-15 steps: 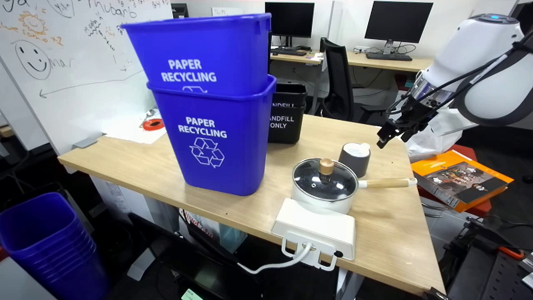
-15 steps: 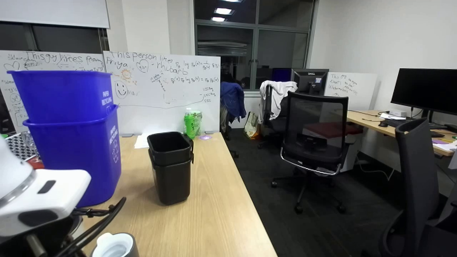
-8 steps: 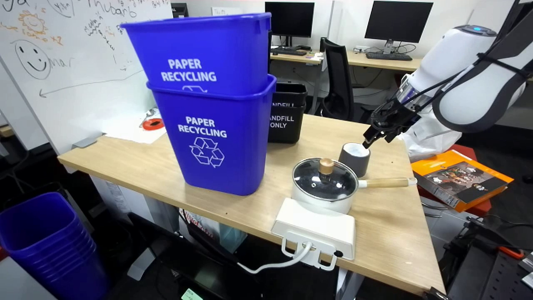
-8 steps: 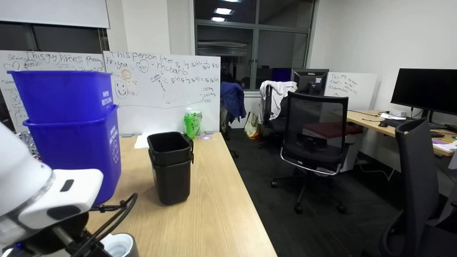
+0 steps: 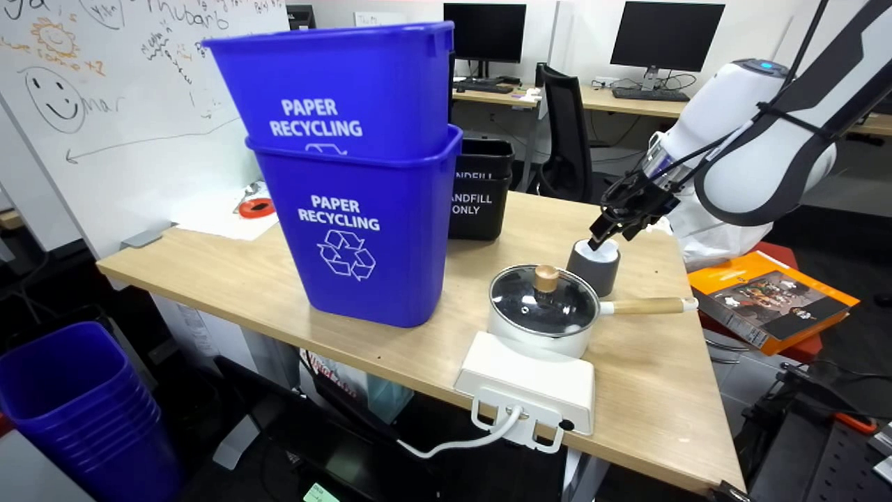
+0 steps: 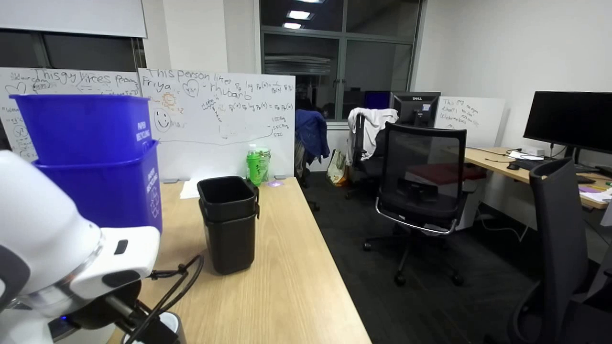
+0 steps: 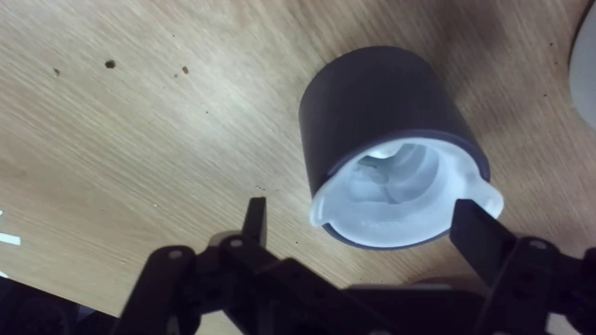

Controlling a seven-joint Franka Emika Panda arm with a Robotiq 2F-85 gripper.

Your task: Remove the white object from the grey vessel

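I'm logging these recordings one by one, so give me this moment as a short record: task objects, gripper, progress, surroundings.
White object: inside the grey vessel, a tab jutting past its edge
Grey vessel: upright on the table, near the saucepan
Gripper: open near the vessel's mouth, holding nothing; contact with the white object cannot be told
Progress: removal not yet done
Saucepan: lid on, wooden handle
Bins: blue bins marked PAPER RECYCLING, nested; black bins nearby
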